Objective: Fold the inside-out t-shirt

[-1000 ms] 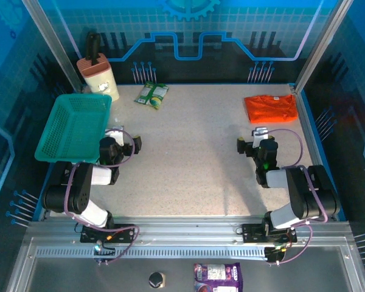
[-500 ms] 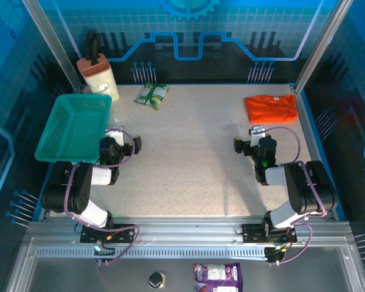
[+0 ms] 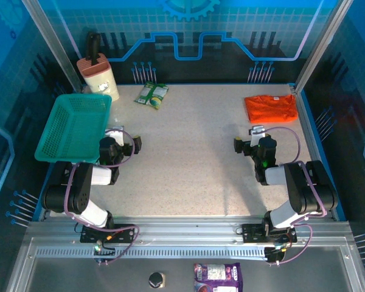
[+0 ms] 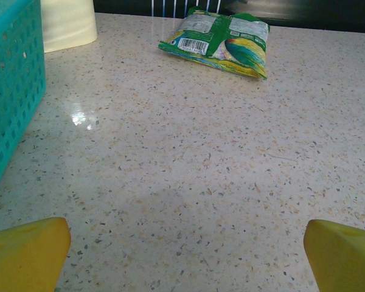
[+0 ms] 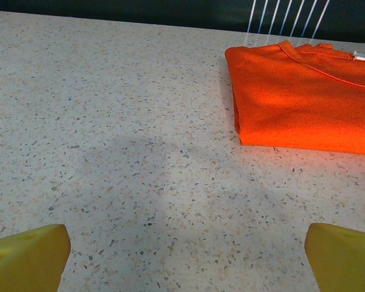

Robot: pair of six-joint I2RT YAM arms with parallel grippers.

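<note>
The inside-out t-shirt (image 3: 270, 107) is a bright orange-red cloth lying folded in a flat rectangle at the table's far right corner. In the right wrist view the t-shirt (image 5: 304, 100) lies ahead and to the right, its collar at the far side. My right gripper (image 3: 250, 140) is open, low over the table, a short way in front of the shirt and apart from it. Its yellow fingertips (image 5: 30, 255) stand wide with only bare table between them. My left gripper (image 3: 123, 139) is open too, low at the left, beside the basket, yellow fingertips (image 4: 24, 252) spread over bare table.
A teal mesh basket (image 3: 73, 126) stands at the left edge, overhanging the table. A cream knife block (image 3: 97, 76) stands behind it. A green snack packet (image 3: 152, 94) lies at the far middle. A purple packet (image 3: 218, 277) lies below the near rail.
The right gripper shifted slightly left and away from the arm's base between the earliest frame and half a second ago. Since then nothing has moved. The left arm stayed still.
</note>
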